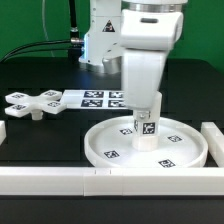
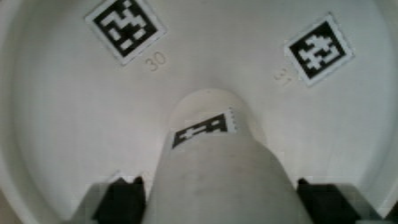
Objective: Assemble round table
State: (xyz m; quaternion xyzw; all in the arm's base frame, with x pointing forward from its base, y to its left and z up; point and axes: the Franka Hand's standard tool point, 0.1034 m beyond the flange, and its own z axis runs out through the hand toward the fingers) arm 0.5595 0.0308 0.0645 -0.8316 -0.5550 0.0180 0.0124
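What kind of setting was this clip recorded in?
Most likely a robotics lab test bench: a black table fenced by white rails, a marker board of square tags, and a green backdrop.

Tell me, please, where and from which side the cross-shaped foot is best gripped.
Probably one arm of the cross-shaped foot, from straight above. It stands on its short stub at the exterior view's left, apart from the disc, so a single arm looks narrow enough for the fingers to straddle; the whole cross seems too wide.
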